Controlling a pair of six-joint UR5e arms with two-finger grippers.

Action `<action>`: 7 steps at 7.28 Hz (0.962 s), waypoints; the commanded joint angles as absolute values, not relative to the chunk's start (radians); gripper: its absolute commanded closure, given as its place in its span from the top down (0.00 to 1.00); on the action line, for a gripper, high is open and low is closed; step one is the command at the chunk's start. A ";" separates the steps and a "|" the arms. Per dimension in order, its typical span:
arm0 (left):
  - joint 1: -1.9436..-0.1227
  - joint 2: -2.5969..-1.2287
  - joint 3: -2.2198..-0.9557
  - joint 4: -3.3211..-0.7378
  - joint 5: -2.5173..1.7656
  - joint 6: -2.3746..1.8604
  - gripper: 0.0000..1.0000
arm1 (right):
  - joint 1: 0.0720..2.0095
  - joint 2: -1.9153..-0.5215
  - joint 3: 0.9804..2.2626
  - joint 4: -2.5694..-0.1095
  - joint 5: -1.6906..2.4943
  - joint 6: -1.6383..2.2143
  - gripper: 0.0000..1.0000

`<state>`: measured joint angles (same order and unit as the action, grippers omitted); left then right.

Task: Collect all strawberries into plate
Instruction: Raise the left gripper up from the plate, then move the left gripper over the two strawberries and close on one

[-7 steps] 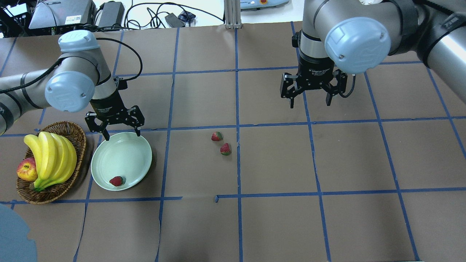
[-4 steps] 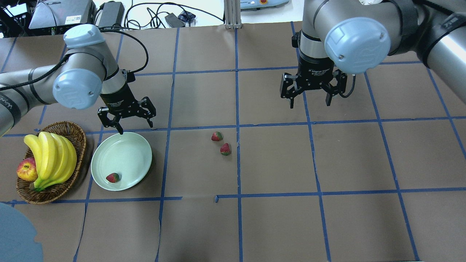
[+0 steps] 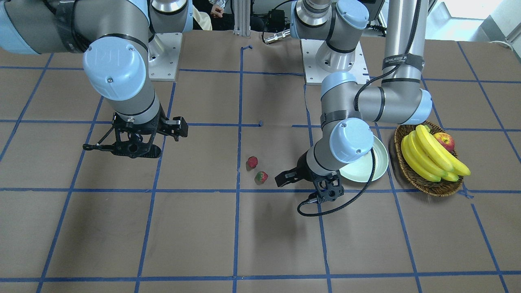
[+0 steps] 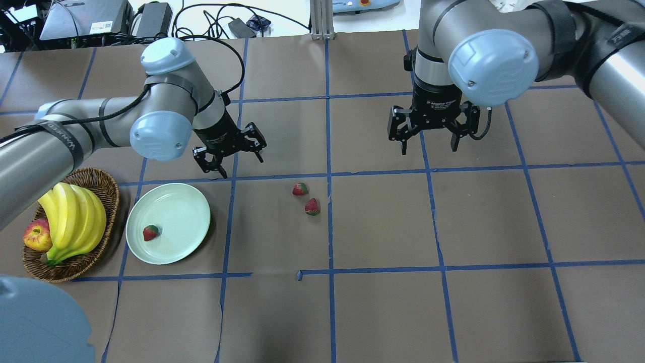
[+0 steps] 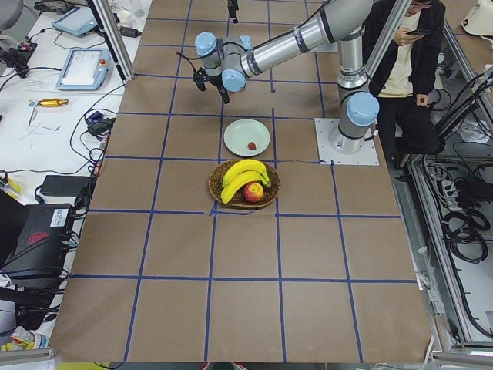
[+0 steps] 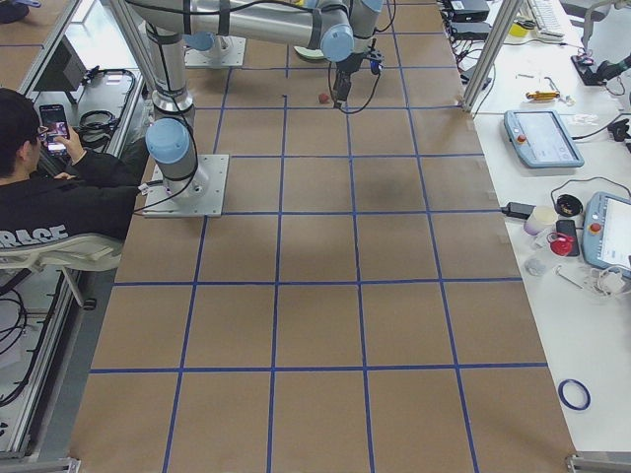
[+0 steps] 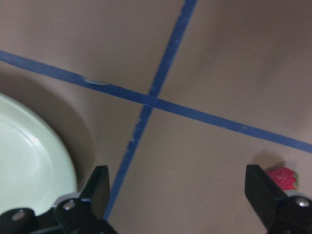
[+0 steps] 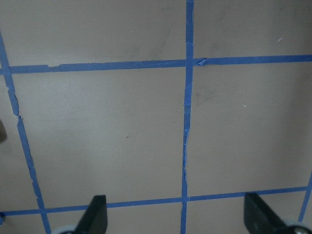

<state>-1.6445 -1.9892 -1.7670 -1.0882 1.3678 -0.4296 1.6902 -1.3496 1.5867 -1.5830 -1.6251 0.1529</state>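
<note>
The pale mint-green plate (image 4: 189, 204) sits at the left with one strawberry (image 4: 150, 233) in it. Two more strawberries (image 4: 300, 189) (image 4: 312, 206) lie on the brown paper near the middle. My left gripper (image 4: 242, 166) is open and empty, hovering between the plate's far rim and the two strawberries. Its wrist view shows the plate's edge (image 7: 29, 161) at the left and one strawberry (image 7: 282, 178) by the right fingertip (image 7: 258, 187). My right gripper (image 4: 428, 149) is open and empty, above bare paper to the right.
A brown wicker basket (image 4: 110, 187) with bananas (image 4: 75, 217) and a red apple (image 4: 36, 237) stands left of the plate. Blue tape lines grid the table. A seated person (image 5: 400, 46) is behind the robot's base.
My left gripper has moved right from the plate's far rim toward the two loose strawberries. The strawberry in the plate has rolled a little leftward and farther in. The right arm has barely moved.
</note>
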 commanded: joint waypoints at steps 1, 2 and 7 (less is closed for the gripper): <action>-1.712 -2.028 -1.764 -1.025 1.358 -0.507 0.94 | 1.690 -1.350 1.588 -1.583 -1.624 0.153 1.00; -1.726 -2.029 -1.764 -1.025 1.358 -0.512 0.94 | 1.690 -1.350 1.589 -1.583 -1.626 0.153 1.00; -1.766 -2.080 -1.764 -1.026 1.359 -0.532 0.90 | 1.690 -1.348 1.612 -1.600 -1.624 0.150 1.00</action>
<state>-1.7622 -2.0658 -1.7641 -1.0267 1.3578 -0.5318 1.6904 -1.3485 1.6067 -1.5900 -1.6247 0.1506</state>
